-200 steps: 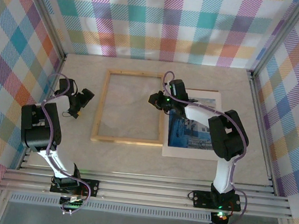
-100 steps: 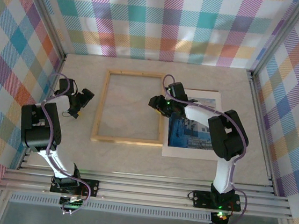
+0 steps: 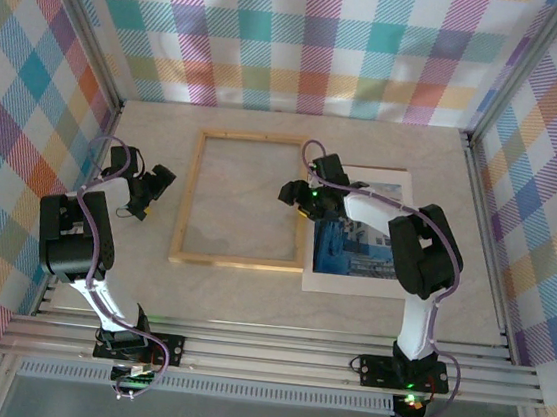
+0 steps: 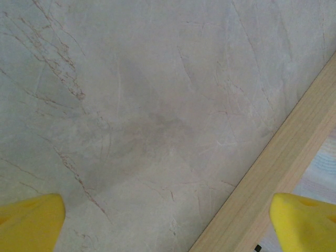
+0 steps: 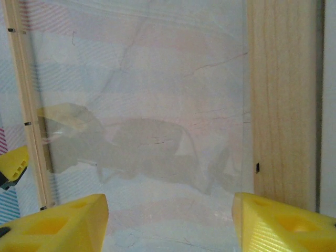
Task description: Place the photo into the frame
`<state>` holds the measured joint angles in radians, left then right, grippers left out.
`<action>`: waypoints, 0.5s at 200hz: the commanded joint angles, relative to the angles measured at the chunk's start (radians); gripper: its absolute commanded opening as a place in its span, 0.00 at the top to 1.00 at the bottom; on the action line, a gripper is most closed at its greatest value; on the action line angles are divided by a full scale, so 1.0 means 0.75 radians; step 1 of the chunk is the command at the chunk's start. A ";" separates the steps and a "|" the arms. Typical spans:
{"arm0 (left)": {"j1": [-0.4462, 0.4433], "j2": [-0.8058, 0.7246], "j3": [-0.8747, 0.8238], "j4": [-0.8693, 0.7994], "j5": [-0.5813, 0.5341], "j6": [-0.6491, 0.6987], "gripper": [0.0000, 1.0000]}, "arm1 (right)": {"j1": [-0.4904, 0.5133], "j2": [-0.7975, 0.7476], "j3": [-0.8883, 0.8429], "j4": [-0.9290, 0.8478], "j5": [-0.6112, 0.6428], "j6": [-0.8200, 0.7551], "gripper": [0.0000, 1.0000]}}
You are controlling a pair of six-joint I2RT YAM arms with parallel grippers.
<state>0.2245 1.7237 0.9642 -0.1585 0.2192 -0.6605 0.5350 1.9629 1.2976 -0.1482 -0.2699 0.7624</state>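
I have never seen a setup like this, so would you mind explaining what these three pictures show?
These are two robot arms bolted to the near edge of a marble-look table. The overhead picture looks down from behind them, with the left arm on the left and the right arm on the right. The other two pictures come from small cameras on the wrists, so the yellow shapes at the bottom are each arm's own fingers: left fingers and right fingers. On the table lie an empty wooden frame with a clear pane and, to its right, the photo of blue buildings on a white mat. Both pairs of fingers are open and hold nothing. The right ones hover over the frame's right edge, the left ones at its left rail.
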 commanded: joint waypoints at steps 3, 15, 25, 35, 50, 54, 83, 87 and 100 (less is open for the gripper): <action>-0.017 0.009 0.014 -0.017 0.021 0.027 0.00 | -0.002 -0.007 0.068 -0.126 0.065 -0.077 0.35; -0.017 0.007 0.013 -0.019 0.019 0.026 0.00 | -0.003 -0.014 0.090 -0.182 0.111 -0.106 0.35; -0.017 0.004 0.013 -0.019 0.017 0.028 0.00 | -0.003 -0.027 0.096 -0.207 0.151 -0.132 0.35; -0.017 0.004 0.014 -0.019 0.017 0.028 0.00 | -0.002 -0.038 0.111 -0.242 0.192 -0.160 0.34; -0.018 0.006 0.014 -0.018 0.019 0.027 0.00 | -0.005 -0.047 0.143 -0.296 0.251 -0.202 0.34; -0.018 0.007 0.014 -0.018 0.019 0.027 0.00 | -0.007 -0.048 0.150 -0.309 0.263 -0.209 0.34; -0.017 0.005 0.014 -0.018 0.020 0.027 0.00 | -0.015 -0.023 0.210 -0.384 0.324 -0.269 0.35; -0.017 0.005 0.013 -0.018 0.021 0.028 0.00 | -0.018 -0.013 0.223 -0.401 0.330 -0.278 0.35; -0.019 0.005 0.010 -0.016 0.021 0.027 0.00 | -0.025 0.016 0.256 -0.437 0.333 -0.292 0.35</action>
<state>0.2245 1.7237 0.9642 -0.1585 0.2192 -0.6601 0.5282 1.9629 1.4273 -0.3843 -0.0681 0.6056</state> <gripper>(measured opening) 0.997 0.656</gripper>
